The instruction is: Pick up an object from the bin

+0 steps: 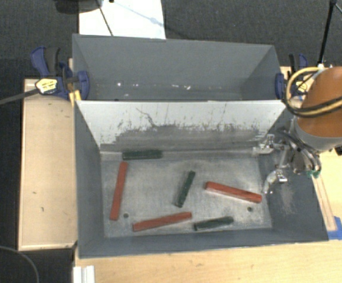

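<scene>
Nearest the front wall of the grey bin [188, 243], 2 sticks lie almost end to end: a red stick [162, 221] on the left and a dark green stick [213, 223] on the right. Further back, a second red stick [233, 192] slants across the floor. Its right end is just beside the gripper [272, 173], which hangs low by the right wall. How wide the pincer stands, or whether it has hold of anything, I cannot tell. Left of that stick a tilted dark green stick [185, 188] lies mid-floor, and a third red stick [118, 190] runs near the left wall. Farthest back, another dark green stick [141, 154] lies along the rear wall.
</scene>
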Available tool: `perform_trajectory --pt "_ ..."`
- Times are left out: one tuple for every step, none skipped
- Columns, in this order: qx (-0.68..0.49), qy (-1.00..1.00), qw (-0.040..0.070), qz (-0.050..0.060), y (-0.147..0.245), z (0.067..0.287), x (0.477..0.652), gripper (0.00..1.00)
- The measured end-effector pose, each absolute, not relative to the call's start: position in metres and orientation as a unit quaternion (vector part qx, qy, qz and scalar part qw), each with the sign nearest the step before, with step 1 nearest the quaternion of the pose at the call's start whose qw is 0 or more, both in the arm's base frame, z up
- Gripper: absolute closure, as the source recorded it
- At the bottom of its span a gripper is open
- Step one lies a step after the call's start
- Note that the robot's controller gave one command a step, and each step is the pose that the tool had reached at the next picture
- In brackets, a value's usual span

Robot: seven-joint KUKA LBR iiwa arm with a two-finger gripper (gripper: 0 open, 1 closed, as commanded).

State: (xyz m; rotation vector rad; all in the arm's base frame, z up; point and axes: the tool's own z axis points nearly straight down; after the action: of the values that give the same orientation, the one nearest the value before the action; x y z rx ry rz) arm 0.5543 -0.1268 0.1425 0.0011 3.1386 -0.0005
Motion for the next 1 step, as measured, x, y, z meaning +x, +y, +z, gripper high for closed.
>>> perform_trajectory --pt "-0.001 1.0 0.002 0.0 -0.1267 0.1425 0.5543 0.0"
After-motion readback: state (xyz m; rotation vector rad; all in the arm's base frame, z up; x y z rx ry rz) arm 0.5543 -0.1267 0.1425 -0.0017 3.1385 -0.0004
